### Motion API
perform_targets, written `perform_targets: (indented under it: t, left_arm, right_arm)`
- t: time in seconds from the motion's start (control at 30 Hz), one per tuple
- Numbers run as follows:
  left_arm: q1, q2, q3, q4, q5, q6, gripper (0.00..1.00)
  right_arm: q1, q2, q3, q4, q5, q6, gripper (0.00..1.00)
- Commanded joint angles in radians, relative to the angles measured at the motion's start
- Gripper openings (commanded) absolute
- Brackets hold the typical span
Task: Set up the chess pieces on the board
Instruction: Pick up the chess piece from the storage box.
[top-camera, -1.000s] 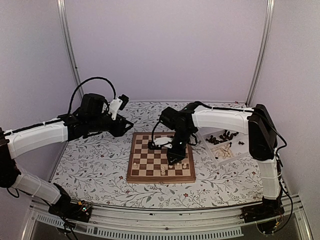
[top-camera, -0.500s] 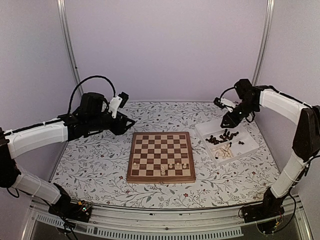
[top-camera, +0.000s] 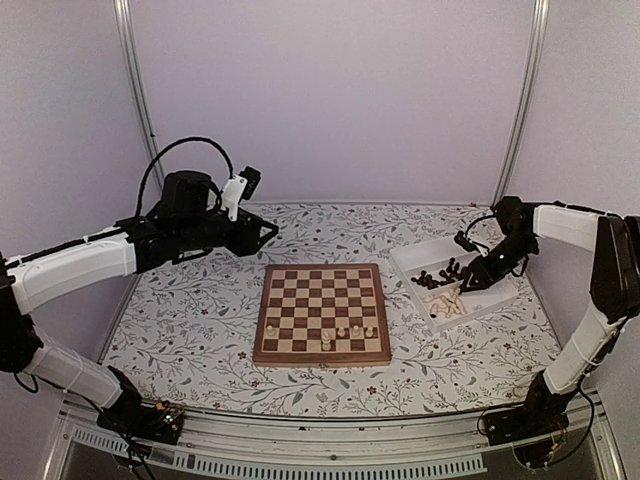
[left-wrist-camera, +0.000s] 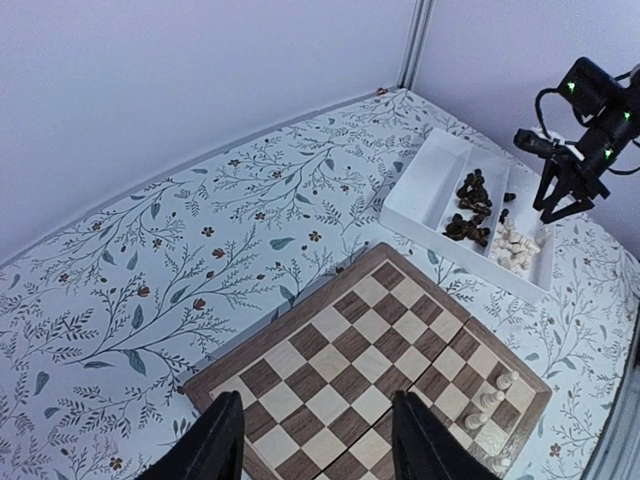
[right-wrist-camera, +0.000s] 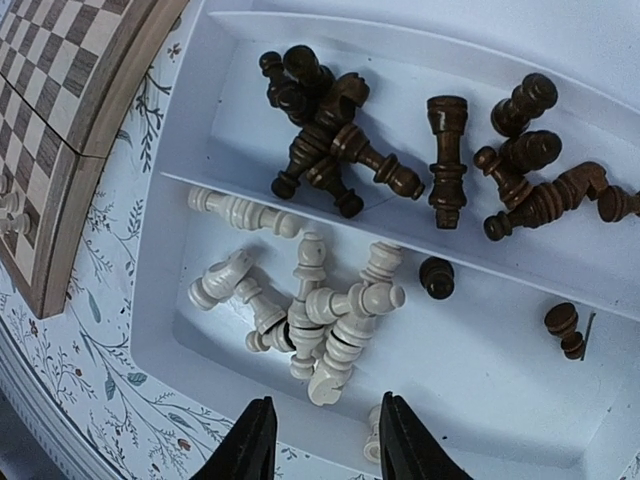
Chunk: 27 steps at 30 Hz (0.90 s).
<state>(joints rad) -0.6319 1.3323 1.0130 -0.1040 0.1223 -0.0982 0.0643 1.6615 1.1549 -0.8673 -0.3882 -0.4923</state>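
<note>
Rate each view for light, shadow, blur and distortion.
Top external: soft even light, no glare; the chess pieces on the board are too small to tell apart. Left wrist: sharp, but the wide lens bows the far edge of the table. Right wrist: crisp close-up of the tray, faint shadows under the pieces, the right gripper dark at the bottom edge.

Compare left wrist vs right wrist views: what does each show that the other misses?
Left wrist only: nearly the whole board, standing cream pieces near one corner, the left gripper open and empty, and the right gripper from outside, open above the tray. Right wrist only: tray contents up close, dark pieces heaped in one compartment, loose cream pieces lying in the next, two stray dark ones beside them. Both: the tray, its loose pieces, a board corner.
</note>
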Motion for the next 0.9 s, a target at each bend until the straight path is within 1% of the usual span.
perform_targets:
  t: [0.0,0.07,0.13,0.53,0.67,0.77,0.87]
  left_arm:
    - [-0.009,0.043,0.048,-0.036,-0.008,-0.002,0.52]
    - [-0.009,0.058,0.058,-0.036,-0.005,0.000,0.52]
    - [-0.009,0.071,0.069,-0.038,-0.003,0.003,0.52]
    - [-0.010,0.102,0.102,-0.065,-0.006,0.027,0.52]
    - [-0.009,0.105,0.101,-0.065,-0.007,0.032,0.52]
    - [-0.009,0.107,0.099,-0.067,-0.008,0.035,0.52]
    - [-0.009,0.104,0.098,-0.070,-0.009,0.038,0.52]
  right_arm:
    - [-0.002,-0.005,-0.042,-0.050,0.064,-0.022,0.39]
    - [-0.002,0.002,-0.049,-0.057,0.088,-0.030,0.43]
    - [-0.001,0.013,-0.049,-0.053,0.114,-0.033,0.44]
    - [-0.001,0.048,-0.052,-0.049,0.214,-0.035,0.43]
    - [-0.001,0.060,-0.048,-0.051,0.229,-0.030,0.40]
    - [-0.002,0.080,-0.045,-0.054,0.227,-0.027,0.34]
    - [-0.002,0.093,-0.038,-0.059,0.226,-0.025,0.32]
